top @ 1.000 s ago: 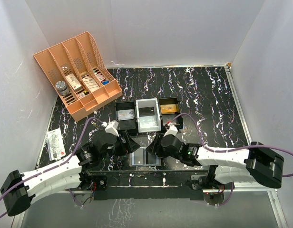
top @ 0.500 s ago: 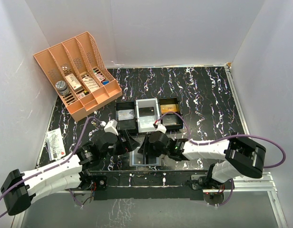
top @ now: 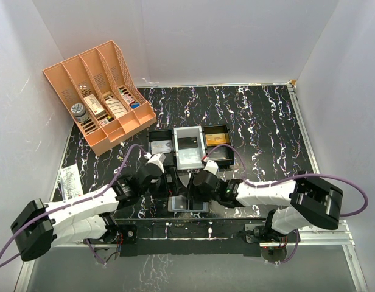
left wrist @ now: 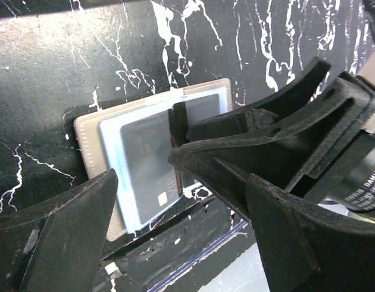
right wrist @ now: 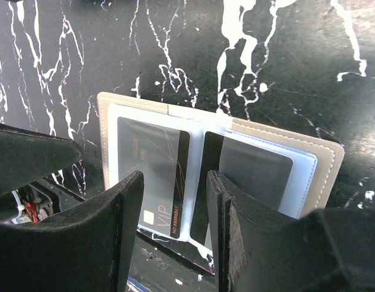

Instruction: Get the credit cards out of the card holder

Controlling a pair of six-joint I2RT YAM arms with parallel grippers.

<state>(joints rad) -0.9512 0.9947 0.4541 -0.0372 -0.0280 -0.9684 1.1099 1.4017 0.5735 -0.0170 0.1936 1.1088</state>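
Card holder (top: 187,204) lies open and flat on the marbled table (top: 260,121), at its near edge, between the two arms. Both clear pockets face up.

Contents: one pocket holds a dark VIP card (right wrist: 152,176), the other a second dark card (right wrist: 251,173). Both sit fully inside their sleeves.

Far of the holder is a row of three trays. A gold-orange card (top: 217,139) lies in the right black tray (top: 231,146) and a dark card in the white tray (top: 190,161). The item in the left black tray (top: 157,137) is too small to name.

Right gripper (right wrist: 175,182): fingers moderately apart, straddling the holder's centre fold, with nothing between them. I cannot tell whether they touch the plastic.

Left gripper (left wrist: 181,201): fingers spread wide, empty, poised at the holder's left side.

Step, my reading: extraction partly done, with the arms now lining up on a remaining card. The next move probably needs one arm to pin the holder while the other catches a card's exposed edge and slides it out along the sleeve. The sleeve looks slick, so the holder may drag.

Not resolved:
- The holder's near edge is cut off by fingers in both wrist views.
- The side tab is not found.
- Print on the second card is lost in glare.
- Further cards behind these two cannot be ruled out.
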